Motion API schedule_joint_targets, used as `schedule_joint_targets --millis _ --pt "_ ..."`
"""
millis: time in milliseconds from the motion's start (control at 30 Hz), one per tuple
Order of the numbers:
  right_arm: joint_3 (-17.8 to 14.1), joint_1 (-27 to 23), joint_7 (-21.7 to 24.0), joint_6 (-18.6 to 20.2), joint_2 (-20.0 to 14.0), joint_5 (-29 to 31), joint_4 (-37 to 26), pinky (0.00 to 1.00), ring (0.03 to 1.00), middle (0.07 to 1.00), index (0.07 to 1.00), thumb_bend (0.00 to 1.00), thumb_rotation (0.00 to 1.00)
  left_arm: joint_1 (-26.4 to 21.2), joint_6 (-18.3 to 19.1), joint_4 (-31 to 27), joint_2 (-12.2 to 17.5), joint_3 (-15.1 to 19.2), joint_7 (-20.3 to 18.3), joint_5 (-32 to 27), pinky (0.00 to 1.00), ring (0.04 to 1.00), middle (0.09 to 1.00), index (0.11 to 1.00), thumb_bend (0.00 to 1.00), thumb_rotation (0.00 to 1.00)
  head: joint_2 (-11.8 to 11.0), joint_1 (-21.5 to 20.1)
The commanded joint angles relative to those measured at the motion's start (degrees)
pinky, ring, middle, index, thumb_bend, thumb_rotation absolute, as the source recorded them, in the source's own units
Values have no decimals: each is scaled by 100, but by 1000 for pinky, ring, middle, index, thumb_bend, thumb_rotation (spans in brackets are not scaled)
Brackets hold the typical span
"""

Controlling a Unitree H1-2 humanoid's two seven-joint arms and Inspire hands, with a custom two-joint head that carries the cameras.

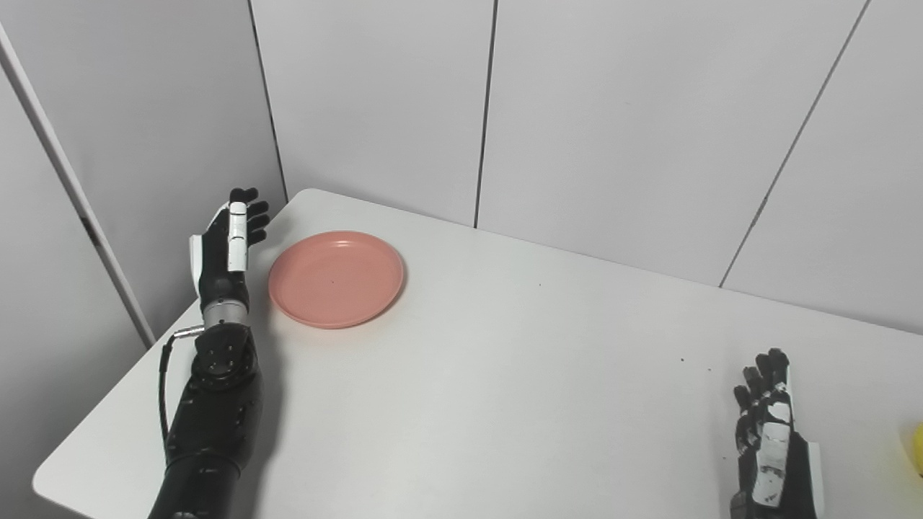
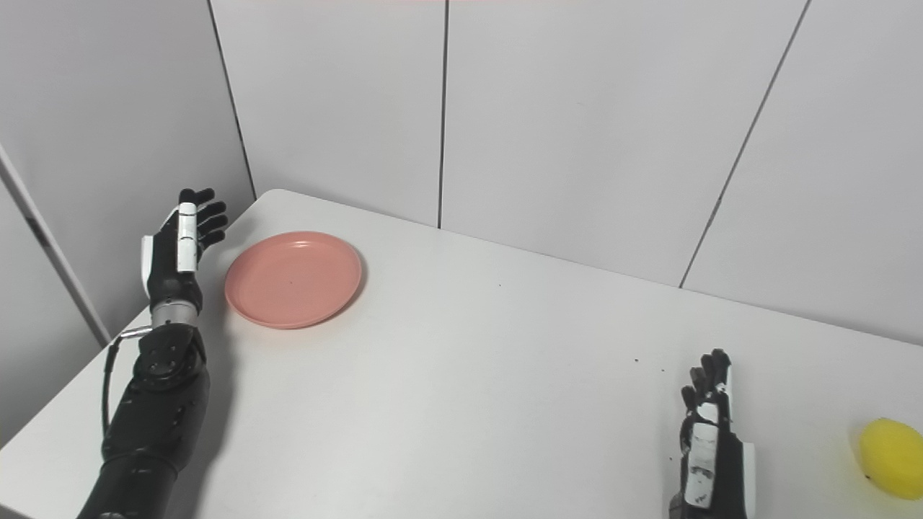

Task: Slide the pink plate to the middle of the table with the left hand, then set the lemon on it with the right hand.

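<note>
Nearest the camera, the right hand [image 2: 707, 440] stood at the desk's near edge toward the right corner, edge-on, fingers straight and close together, holding nothing. The left arm [image 1: 209, 418] came in along the desk's left edge, and the left hand [image 1: 229, 241] was upright just beside the plate [image 1: 336, 278], on its left, near the far left corner. Its fingers were extended, slightly fanned at the tips, palm turned toward the plate; contact with the rim couldn't be confirmed, though a thin gap seemed to show. The plate lay flat and empty, well away from the desk [image 1: 505, 375] middle. The lemon [image 2: 892, 458] sat at the right edge near the front, just right of the right hand, not touching it. Step in hand, as judged: the first, plate slide not yet begun, left hand lined up for a sideways push. The next move likely calls for setting the palm or fingers against the plate's left rim and pushing right and toward the near side, keeping low so the rim doesn't tip or slip under. View difference: the right eye view showed the whole lemon; the left eye view caught only a yellow sliver at its right border. Otherwise both agreed.
</note>
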Motion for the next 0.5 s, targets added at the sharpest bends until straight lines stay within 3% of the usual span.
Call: schedule_joint_targets --millis 0,233,467 --pt "-16 41 -1 22 11 -20 -79 1000 1000 1000 1000 692 1000 -326 -124 -30 221 -2 -51 -3 763 762 759 747 680 1000 2 8" --pt "-12 48 32 16 5 27 -113 1000 1000 1000 1000 688 997 -381 -151 350 246 -20 -275 -199 786 781 776 763 722 1000 20 26" --pt "-6 53 74 11 -5 82 -123 1000 1000 1000 1000 673 994 -397 -419 729 226 -148 -443 -252 790 796 783 774 675 1000 30 33"
